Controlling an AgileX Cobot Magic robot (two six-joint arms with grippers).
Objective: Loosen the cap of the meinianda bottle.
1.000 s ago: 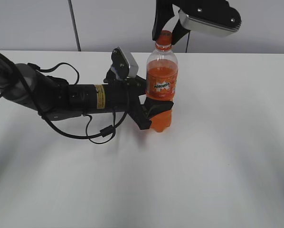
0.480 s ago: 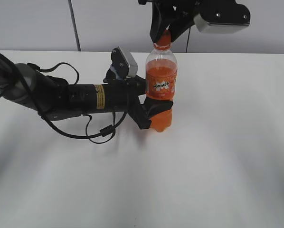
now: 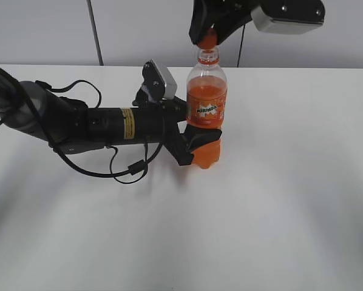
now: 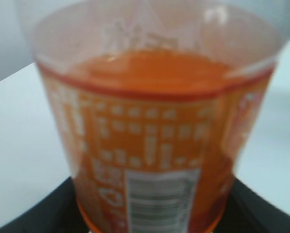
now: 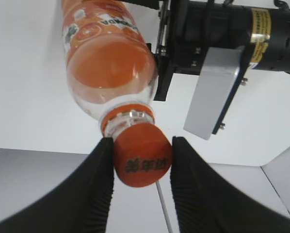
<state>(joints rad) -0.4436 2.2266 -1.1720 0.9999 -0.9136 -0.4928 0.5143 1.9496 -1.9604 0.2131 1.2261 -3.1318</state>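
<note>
Gripper (image 3: 196, 140) of the left arm clamps the meinianda bottle (image 3: 206, 109), upright at the worktop's (image 3: 278, 200) far middle; the right gripper (image 3: 207, 37) pinches the cap (image 3: 207, 39) just above the open neck. Left wrist view: label fills the frame. Right wrist view: fingers (image 5: 97, 187) squeeze the cap (image 5: 142, 155), separated from the neck threads.

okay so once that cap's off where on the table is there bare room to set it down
The table is bare right of the bottle, and across the whole front below the left arm and its cable loop. It's crowded left of the bottle, where the left gripper clamps it. The right gripper holds the cap above the neck.
</note>
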